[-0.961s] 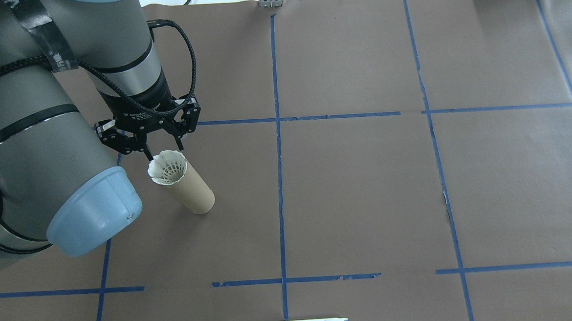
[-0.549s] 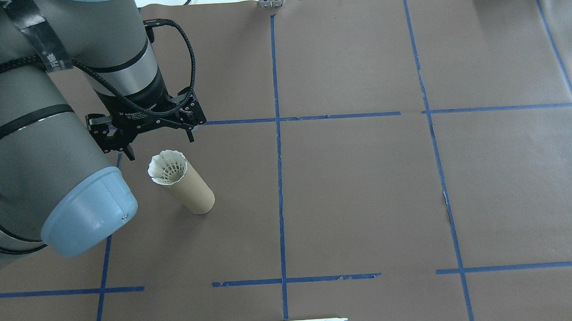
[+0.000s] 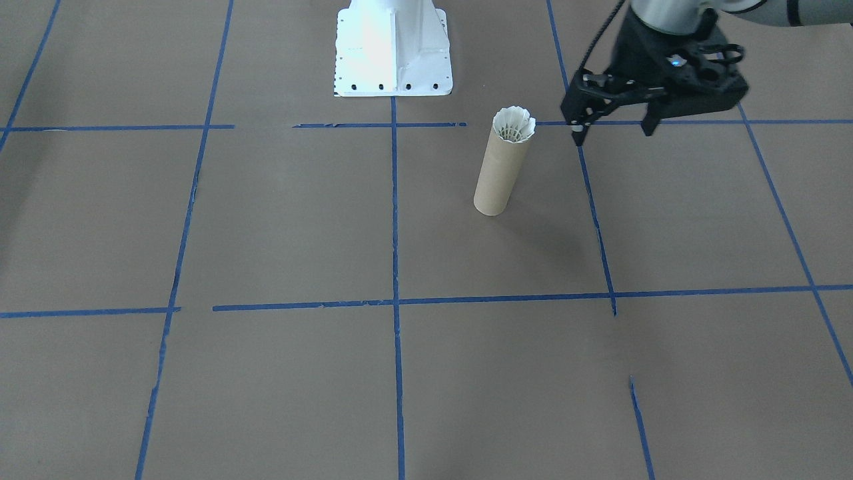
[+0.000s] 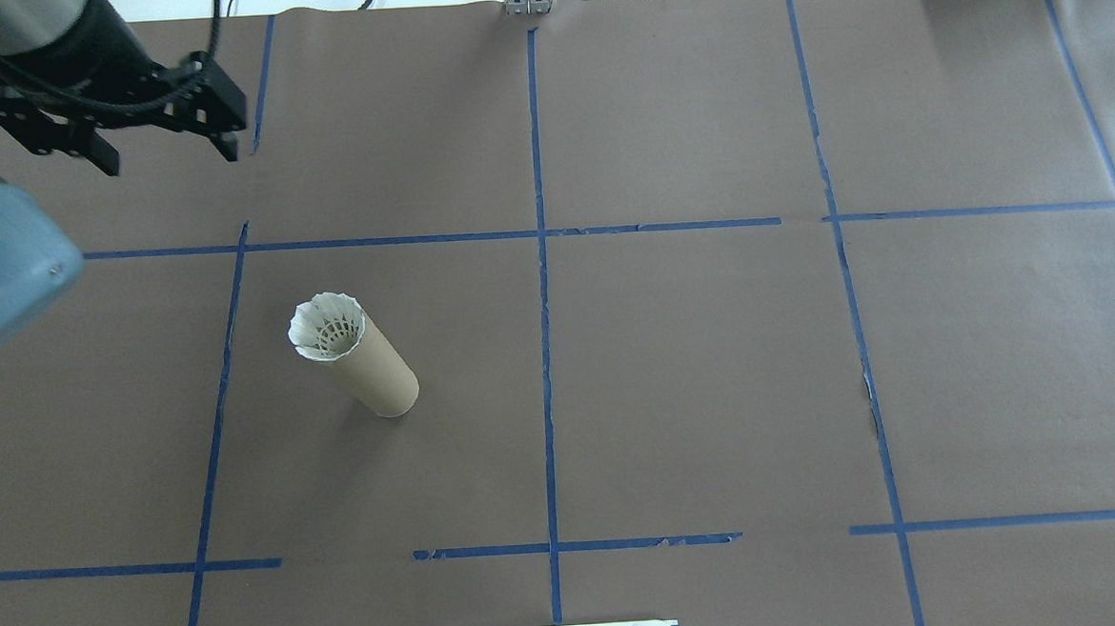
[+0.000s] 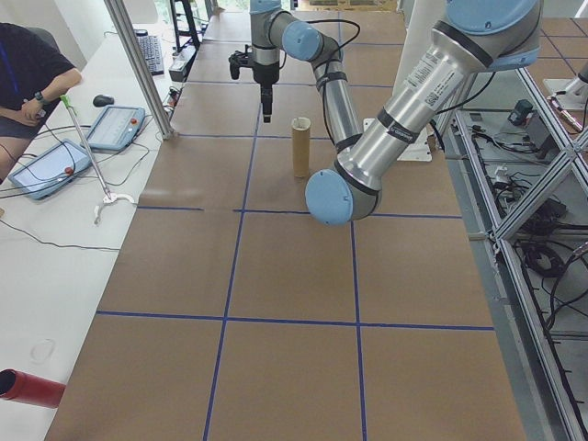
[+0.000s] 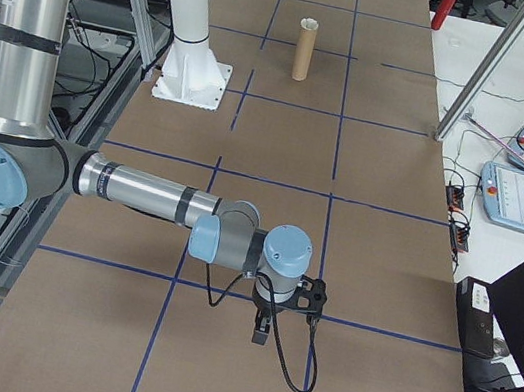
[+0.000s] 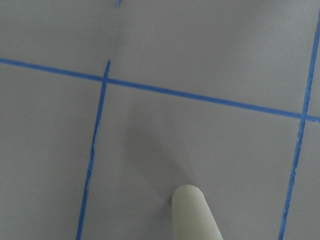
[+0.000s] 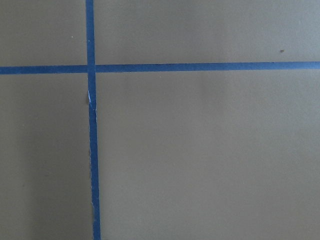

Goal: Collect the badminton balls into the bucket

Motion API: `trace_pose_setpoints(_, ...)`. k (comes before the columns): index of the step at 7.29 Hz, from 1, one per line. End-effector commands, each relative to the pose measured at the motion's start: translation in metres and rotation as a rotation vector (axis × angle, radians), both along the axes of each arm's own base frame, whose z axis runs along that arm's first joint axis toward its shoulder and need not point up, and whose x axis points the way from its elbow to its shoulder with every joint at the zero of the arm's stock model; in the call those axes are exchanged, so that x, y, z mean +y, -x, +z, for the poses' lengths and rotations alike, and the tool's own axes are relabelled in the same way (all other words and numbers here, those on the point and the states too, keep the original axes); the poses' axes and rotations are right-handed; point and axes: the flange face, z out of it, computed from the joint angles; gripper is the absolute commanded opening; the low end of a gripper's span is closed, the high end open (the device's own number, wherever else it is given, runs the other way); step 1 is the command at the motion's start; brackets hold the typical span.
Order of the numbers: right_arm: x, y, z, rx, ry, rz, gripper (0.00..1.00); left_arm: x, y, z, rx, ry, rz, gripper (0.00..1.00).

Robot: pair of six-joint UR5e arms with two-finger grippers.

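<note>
A second earlier the left gripper [image 4: 109,136] had stood right over the mouth of the cardboard tube [image 4: 370,370], its fingertips nearly touching the skirt of the shuttlecock [image 4: 328,327] seated there; by this moment it had drawn well away toward the far left corner of the table, and in the overhead view the arm no longer covered the tube at all. Its jaws stood wide apart with nothing between them, as the front-facing view also showed [image 3: 613,127]. The shuttlecock sat skirt-up in the top of the tube [image 3: 503,170], its white feathers [image 3: 514,125] flaring just above the rim, and it had not shifted as the gripper left; the tube stayed upright on the brown paper. No other shuttlecock lay on the table in any view, so the collecting appeared done, or nearly so, and the retreat read as the arm clearing out after the drop. The right gripper [image 6: 262,328] showed only in the side view, hanging low over the paper near a blue tape line, well apart from the tube; whether it was parted or closed could not be told, and its wrist camera saw only bare paper and tape.
</note>
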Motion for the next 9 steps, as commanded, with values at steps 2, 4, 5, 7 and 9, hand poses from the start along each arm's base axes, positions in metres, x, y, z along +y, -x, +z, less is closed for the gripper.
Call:
trace_pose_setpoints(2, 0.000, 0.000, 0.000, 0.001, 0.000, 0.000, 1.00, -0.036, 0.151, 0.122, -0.129, -0.146, 0.137, 1.00)
trace_pose_setpoints(4, 0.000, 0.000, 0.000, 0.001, 0.000, 0.000, 1.00, -0.024, 0.195, 0.222, -0.110, -0.160, 0.163, 1.00)
trace_pose_setpoints(5, 0.000, 0.000, 0.000, 0.001, 0.000, 0.000, 1.00, -0.006, 0.210, 0.290, -0.091, -0.181, 0.148, 1.00)
trace_pose_setpoints(7, 0.000, 0.000, 0.000, 0.001, 0.000, 0.000, 1.00, 0.032, 0.229, 0.410, -0.098, -0.177, 0.148, 1.00)
trace_pose_setpoints(9, 0.000, 0.000, 0.000, 0.001, 0.000, 0.000, 1.00, 0.047, 0.241, 0.454, -0.035, -0.103, 0.131, 1.00)
